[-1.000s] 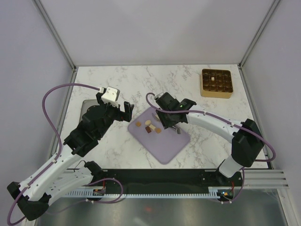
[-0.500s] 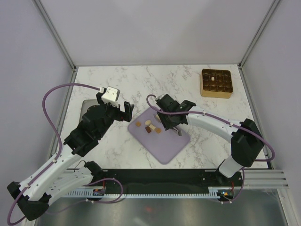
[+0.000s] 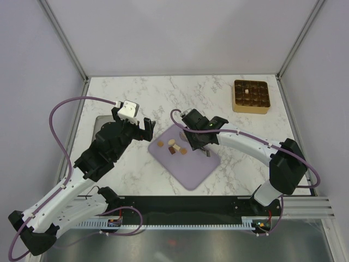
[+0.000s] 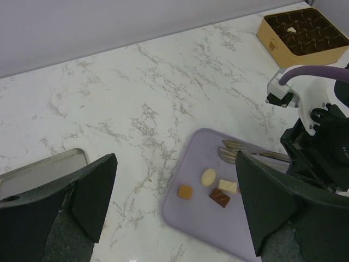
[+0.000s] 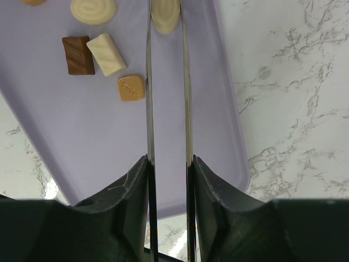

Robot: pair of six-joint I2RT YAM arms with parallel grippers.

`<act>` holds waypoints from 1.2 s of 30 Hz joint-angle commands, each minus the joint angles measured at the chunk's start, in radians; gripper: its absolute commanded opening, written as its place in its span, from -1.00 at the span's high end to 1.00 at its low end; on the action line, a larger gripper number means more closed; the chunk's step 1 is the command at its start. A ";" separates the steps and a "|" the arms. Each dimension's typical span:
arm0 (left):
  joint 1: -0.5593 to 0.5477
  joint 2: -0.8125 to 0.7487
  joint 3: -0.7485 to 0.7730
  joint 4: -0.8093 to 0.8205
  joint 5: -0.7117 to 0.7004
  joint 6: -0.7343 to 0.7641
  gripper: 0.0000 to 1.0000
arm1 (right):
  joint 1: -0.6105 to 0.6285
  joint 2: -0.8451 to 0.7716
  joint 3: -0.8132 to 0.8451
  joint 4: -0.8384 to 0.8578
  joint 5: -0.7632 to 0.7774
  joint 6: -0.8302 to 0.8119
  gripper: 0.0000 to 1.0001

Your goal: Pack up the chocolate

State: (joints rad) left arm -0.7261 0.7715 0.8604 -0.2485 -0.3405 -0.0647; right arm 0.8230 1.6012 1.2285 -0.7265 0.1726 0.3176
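Observation:
Several chocolate pieces lie on the lilac mat (image 3: 191,164): a caramel square (image 5: 131,88), a brown bar (image 5: 78,54), a white bar (image 5: 106,53) and a cream swirl (image 5: 94,10). My right gripper (image 5: 168,164) is shut on metal tongs (image 5: 148,82). A cream oval piece (image 5: 165,15) sits between the tong blades near their tips, and I cannot tell whether it is pinched. My left gripper (image 4: 177,218) is open and empty above the mat's left edge. It also shows in the top view (image 3: 143,126).
The gold grid tray (image 3: 251,96) stands at the back right with a white piece (image 3: 247,91) in it. A silver metal tray (image 4: 43,172) lies at the left, partly under the left arm. The rest of the surface is marble tabletop.
The right gripper with the tongs has barely moved over the mat. The left arm has not moved.

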 commanded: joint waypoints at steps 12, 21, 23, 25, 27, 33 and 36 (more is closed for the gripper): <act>-0.003 -0.008 -0.003 0.029 -0.028 0.032 -0.94 | -0.142 -0.060 0.181 -0.065 0.036 -0.040 0.27; -0.003 -0.008 -0.003 0.029 -0.028 0.032 -0.94 | -0.421 0.000 0.321 -0.085 0.175 -0.060 0.28; -0.003 -0.008 -0.003 0.029 -0.028 0.032 -0.94 | -0.478 0.037 0.354 -0.085 0.191 -0.054 0.28; -0.001 -0.006 -0.003 0.029 -0.026 0.032 -0.94 | -0.537 0.075 0.377 -0.083 0.192 -0.046 0.28; -0.001 -0.006 -0.001 0.029 -0.026 0.032 -0.94 | -0.576 0.100 0.413 -0.082 0.191 -0.040 0.29; -0.003 -0.006 -0.001 0.029 -0.026 0.032 -0.94 | -0.714 0.201 0.517 -0.080 0.163 -0.012 0.28; -0.003 -0.006 -0.001 0.029 -0.026 0.032 -0.94 | -0.742 0.235 0.546 -0.082 0.201 -0.015 0.28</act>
State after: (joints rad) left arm -0.7261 0.7715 0.8604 -0.2485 -0.3405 -0.0647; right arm 0.0986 1.8263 1.7058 -0.8127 0.3332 0.2893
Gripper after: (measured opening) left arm 0.971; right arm 0.370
